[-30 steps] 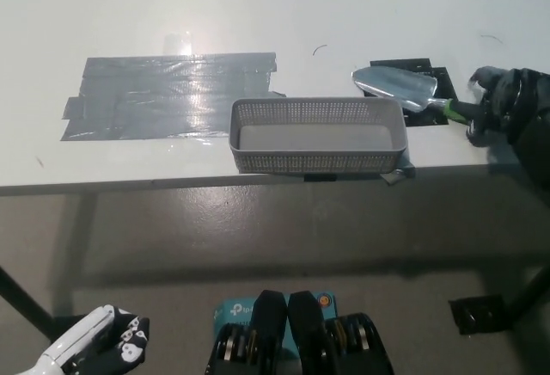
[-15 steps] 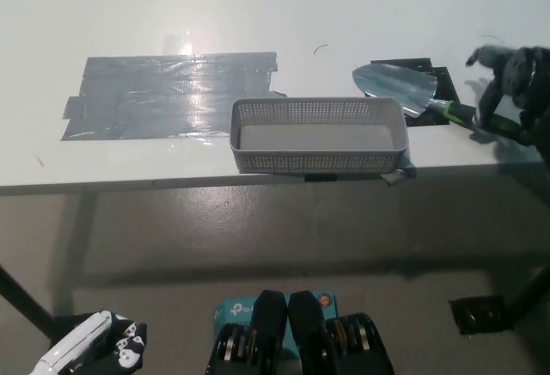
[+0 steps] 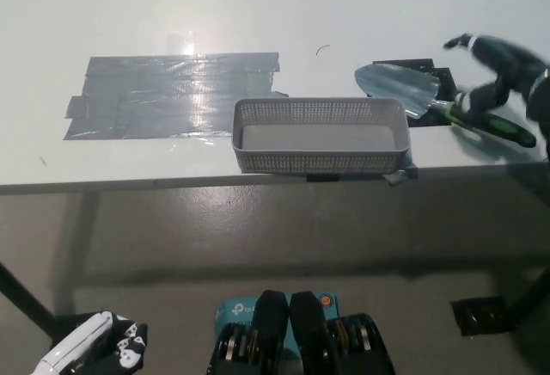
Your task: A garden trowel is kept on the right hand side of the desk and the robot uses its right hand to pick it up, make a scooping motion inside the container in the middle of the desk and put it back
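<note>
The garden trowel (image 3: 404, 87) lies on the right side of the white desk (image 3: 258, 14), its silver blade toward the basket and its green-and-black handle (image 3: 498, 127) pointing right. My black right hand (image 3: 498, 70) hovers just above the handle, open with its fingers spread, and holds nothing. A grey mesh container (image 3: 320, 162) stands in the middle near the desk's front edge, and nothing shows inside it. My white left hand (image 3: 90, 351) rests low at the bottom left, below the desk.
A large patch of grey tape (image 3: 172, 95) covers the desk left of the container. A black mat (image 3: 411, 65) lies under the trowel's blade. The desk's front edge runs just below the container. A black object (image 3: 477, 315) sits on the floor at the right.
My right hand has let go of the trowel's handle, spread its fingers and lifted up and away. The handle now lies bare on the desk.
</note>
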`<state>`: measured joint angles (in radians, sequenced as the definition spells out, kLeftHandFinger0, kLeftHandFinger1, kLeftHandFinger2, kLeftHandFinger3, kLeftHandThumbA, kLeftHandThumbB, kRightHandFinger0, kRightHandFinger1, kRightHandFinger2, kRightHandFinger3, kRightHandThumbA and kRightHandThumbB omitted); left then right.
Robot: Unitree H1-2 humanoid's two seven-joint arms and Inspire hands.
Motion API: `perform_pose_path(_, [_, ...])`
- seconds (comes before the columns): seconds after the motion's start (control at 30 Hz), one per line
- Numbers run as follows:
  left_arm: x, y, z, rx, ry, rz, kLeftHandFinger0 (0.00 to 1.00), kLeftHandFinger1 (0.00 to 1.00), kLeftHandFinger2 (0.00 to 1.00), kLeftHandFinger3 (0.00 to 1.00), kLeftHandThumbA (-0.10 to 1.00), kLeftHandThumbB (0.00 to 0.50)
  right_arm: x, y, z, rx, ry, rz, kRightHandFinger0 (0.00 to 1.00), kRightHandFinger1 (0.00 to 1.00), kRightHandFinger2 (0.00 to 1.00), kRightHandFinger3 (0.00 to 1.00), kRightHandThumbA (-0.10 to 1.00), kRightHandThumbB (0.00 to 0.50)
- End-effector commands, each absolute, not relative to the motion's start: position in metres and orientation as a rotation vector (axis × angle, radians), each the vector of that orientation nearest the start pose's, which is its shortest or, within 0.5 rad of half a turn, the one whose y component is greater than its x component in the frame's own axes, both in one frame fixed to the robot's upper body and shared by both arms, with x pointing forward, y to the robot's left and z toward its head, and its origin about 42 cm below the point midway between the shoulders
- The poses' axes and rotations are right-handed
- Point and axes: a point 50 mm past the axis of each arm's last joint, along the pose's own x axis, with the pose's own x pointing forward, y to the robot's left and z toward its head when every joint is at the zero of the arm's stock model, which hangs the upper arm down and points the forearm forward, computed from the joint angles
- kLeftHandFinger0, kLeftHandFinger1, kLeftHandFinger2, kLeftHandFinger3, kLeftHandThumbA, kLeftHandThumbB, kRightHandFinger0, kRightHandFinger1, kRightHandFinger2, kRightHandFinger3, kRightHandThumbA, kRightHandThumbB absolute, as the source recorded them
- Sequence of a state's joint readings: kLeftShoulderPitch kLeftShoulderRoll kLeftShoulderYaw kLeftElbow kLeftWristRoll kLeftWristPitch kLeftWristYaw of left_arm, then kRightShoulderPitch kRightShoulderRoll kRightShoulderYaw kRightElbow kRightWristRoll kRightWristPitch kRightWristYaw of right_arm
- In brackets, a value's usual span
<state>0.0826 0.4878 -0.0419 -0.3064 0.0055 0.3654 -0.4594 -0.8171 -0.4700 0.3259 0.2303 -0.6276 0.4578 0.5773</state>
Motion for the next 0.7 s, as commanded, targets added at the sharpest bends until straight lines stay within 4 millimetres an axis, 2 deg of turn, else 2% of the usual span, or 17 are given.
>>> perform_pose_path(0.0, [0.257,0.32,0.17,0.476,0.194,-0.487,0.0,0.0,0.0,0.02,-0.03,0.5,0.346,-0.241,0.351,-0.835,-0.447,0.244,0.87,1.0,1.0,1.0,0.31,0.209])
perform_pose_path(0.03, [0.257,0.32,0.171,0.481,0.19,-0.488,0.0,0.0,0.0,0.02,-0.03,0.5,0.341,-0.24,0.339,-0.803,-0.461,0.256,0.87,1.0,1.0,1.0,0.28,0.2])
perform_pose_path(0.07, [0.258,0.32,0.171,0.48,0.195,-0.489,0.0,0.0,0.0,0.03,-0.03,0.5,0.332,-0.238,0.321,-0.774,-0.461,0.252,0.86,1.0,1.0,1.0,0.23,0.211])
perform_pose_path(0.13, [0.261,0.319,0.172,0.47,0.193,-0.495,0.0,0.0,0.0,0.04,-0.02,0.5,0.309,-0.231,0.264,-0.707,-0.39,0.267,0.87,1.0,1.0,1.0,0.25,0.226])
perform_pose_path(0.17, [0.262,0.319,0.172,0.476,0.192,-0.495,0.0,0.0,0.0,0.04,-0.03,0.5,0.302,-0.229,0.245,-0.694,-0.367,0.269,0.91,1.0,1.0,1.0,0.25,0.24])
perform_pose_path(0.2, [0.262,0.319,0.172,0.482,0.194,-0.493,0.0,0.0,0.0,0.04,-0.01,0.5,0.298,-0.228,0.233,-0.685,-0.354,0.269,0.98,1.0,1.0,1.0,0.25,0.24])
perform_pose_path(0.23, [0.263,0.319,0.172,0.493,0.192,-0.49,0.0,0.0,0.0,0.04,-0.01,0.5,0.293,-0.227,0.211,-0.661,-0.319,0.261,1.0,1.0,1.0,1.0,0.25,0.246])
perform_pose_path(0.27, [0.264,0.32,0.172,0.493,0.191,-0.489,0.0,0.0,0.0,0.04,-0.01,0.5,0.293,-0.227,0.209,-0.658,-0.319,0.259,1.0,1.0,1.0,1.0,0.25,0.246])
perform_pose_path(0.3, [0.264,0.32,0.173,0.478,0.192,-0.49,0.0,0.0,0.0,0.04,-0.04,0.5,0.285,-0.229,0.188,-0.664,-0.33,0.239,1.0,1.0,1.0,1.0,0.22,0.213])
perform_pose_path(0.33, [0.266,0.319,0.172,0.468,0.195,-0.49,0.0,0.0,0.0,0.04,-0.05,0.5,0.281,-0.232,0.174,-0.657,-0.335,0.216,1.0,1.0,1.0,1.0,0.22,0.207])
perform_pose_path(0.47, [0.269,0.321,0.173,0.48,0.195,-0.484,0.0,0.0,0.01,0.04,-0.02,0.5,0.275,-0.237,0.141,-0.693,-0.289,0.215,1.0,1.0,1.0,1.0,0.26,0.179])
perform_pose_path(0.53, [0.27,0.321,0.174,0.483,0.195,-0.48,0.0,0.0,0.01,0.04,-0.02,0.5,0.277,-0.237,0.136,-0.712,-0.256,0.244,1.0,1.0,1.0,1.0,0.27,0.178])
perform_pose_path(0.67, [0.272,0.321,0.175,0.493,0.185,-0.477,0.0,0.0,0.0,0.03,0.0,0.5,0.28,-0.229,0.128,-0.741,-0.225,0.289,1.0,1.0,1.0,1.0,0.21,0.209])
